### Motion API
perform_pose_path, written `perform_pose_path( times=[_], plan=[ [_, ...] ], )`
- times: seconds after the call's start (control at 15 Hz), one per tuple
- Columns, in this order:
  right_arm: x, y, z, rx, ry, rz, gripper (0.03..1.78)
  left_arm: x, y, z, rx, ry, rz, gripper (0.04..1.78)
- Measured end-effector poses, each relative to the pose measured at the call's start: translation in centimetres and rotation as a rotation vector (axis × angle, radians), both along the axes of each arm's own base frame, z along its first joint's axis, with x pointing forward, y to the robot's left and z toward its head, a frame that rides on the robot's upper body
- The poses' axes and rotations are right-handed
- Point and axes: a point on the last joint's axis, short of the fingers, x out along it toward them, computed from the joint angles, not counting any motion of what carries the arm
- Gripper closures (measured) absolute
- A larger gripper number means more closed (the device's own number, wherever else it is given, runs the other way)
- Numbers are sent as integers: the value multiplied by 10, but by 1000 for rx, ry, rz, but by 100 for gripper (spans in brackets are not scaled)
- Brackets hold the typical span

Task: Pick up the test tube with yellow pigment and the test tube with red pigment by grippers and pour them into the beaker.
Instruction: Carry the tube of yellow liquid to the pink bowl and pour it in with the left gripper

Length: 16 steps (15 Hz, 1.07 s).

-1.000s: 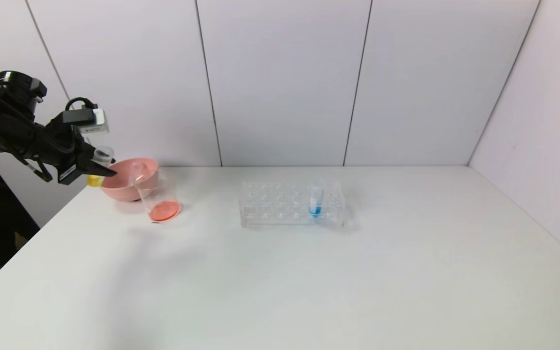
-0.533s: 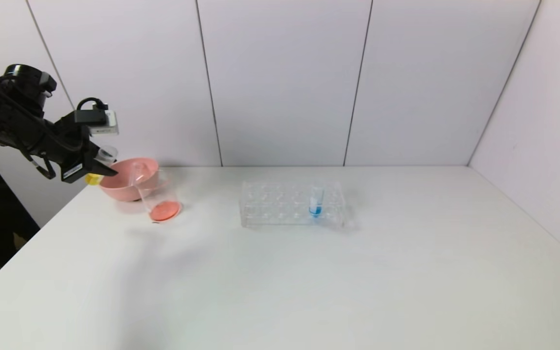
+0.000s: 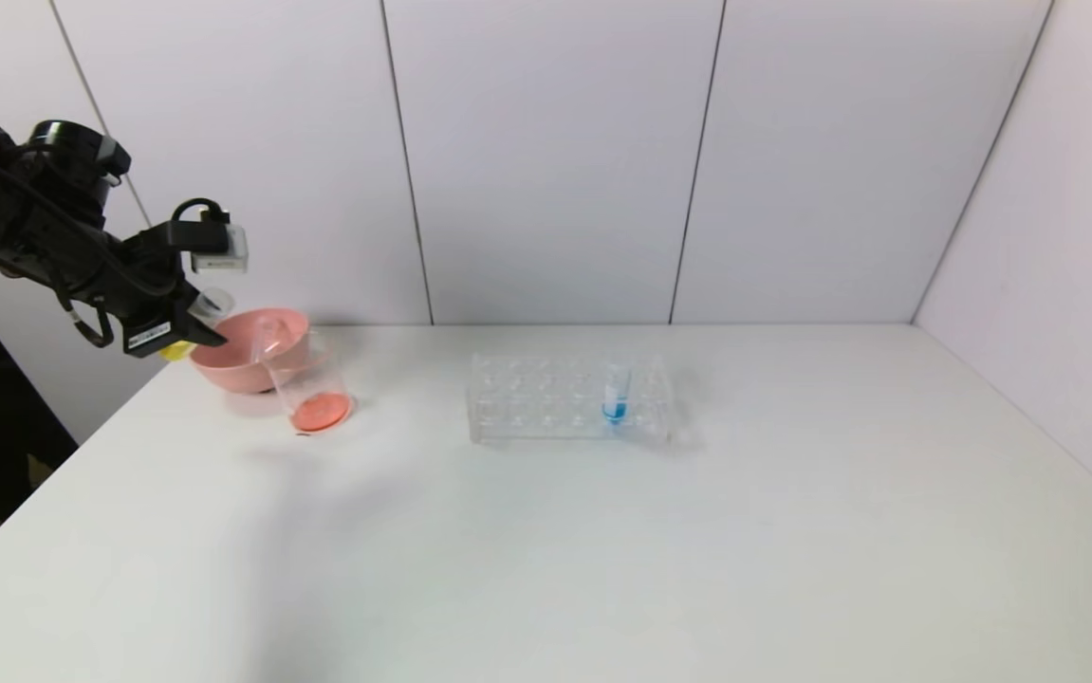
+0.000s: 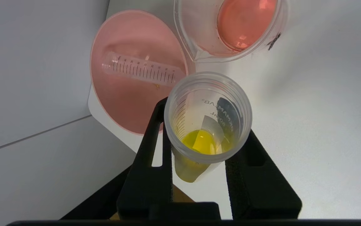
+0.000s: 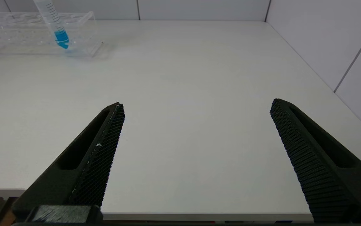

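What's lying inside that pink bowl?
An empty clear tube with black graduation marks lies on its side in the pink bowl. The bowl's near edge is hidden behind the left hand and its yellow tube.

You see three test tubes: one yellow [image 4: 200,141], one blue [image 3: 615,391], one empty [image 4: 142,69]; one beaker [image 3: 310,384], one bowl [image 3: 232,365], one rack [image 3: 546,398].
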Motion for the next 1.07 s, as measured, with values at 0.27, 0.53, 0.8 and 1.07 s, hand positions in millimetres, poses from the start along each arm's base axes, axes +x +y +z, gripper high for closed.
perform_pose_path(
  times=[0.27, 0.53, 0.8, 1.07],
  plan=[
    [0, 0, 0, 0, 0, 0, 11, 1, -5, -1, 33, 9, 5, 133],
    [0, 0, 0, 0, 0, -1, 11, 1, -9, -2, 59, 17, 10, 133],
    [0, 0, 0, 0, 0, -1, 11, 2, -10, -3, 87, 24, 29, 133],
    [0, 0, 0, 0, 0, -1, 11, 2, -11, -4, 104, 29, 41, 133]
  ],
)
